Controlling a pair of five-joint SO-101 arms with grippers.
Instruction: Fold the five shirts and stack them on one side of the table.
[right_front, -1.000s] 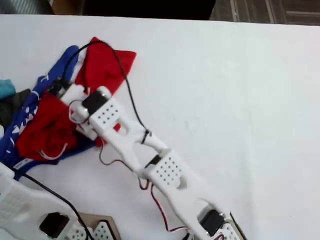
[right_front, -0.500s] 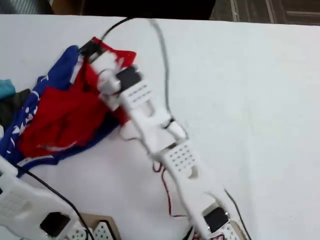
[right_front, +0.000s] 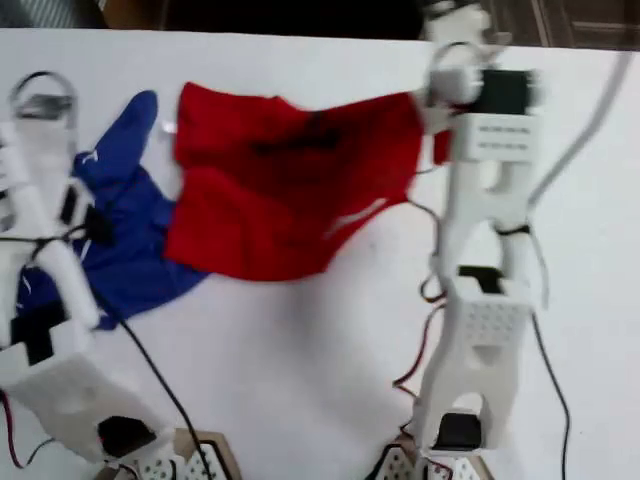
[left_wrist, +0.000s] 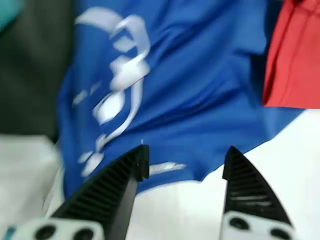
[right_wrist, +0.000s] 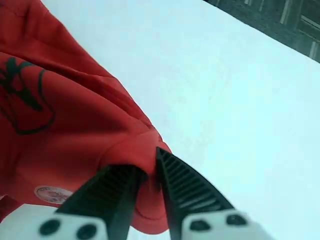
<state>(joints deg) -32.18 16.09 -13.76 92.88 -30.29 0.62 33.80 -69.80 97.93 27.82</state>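
Red shirt (right_front: 270, 200) lying partly spread over the left and middle of the table (right_front: 300, 390), its near-left edge overlapping the blue shirt (right_front: 135, 250), which lies crumpled at the table's left side. The right gripper (right_wrist: 150, 167) is pinched onto a small fold at the red shirt's right edge, which is drawn up off the surface; which seam this is cannot be told. The left gripper (left_wrist: 187, 152) hangs just above the blue shirt's edge with its jaws spread, gripping nothing. Both garments appear light, limp and unbreakable: the cloth should sag and bunch from any single hold, and only the pinched edge follows the arm closely. The firmest holds are probably the thick sewn edges, such as hem, shoulder seam or collar, where the layers resist slipping. A flat fold likely needs two well-separated holds along one edge. The overlap may drag the blue shirt along.
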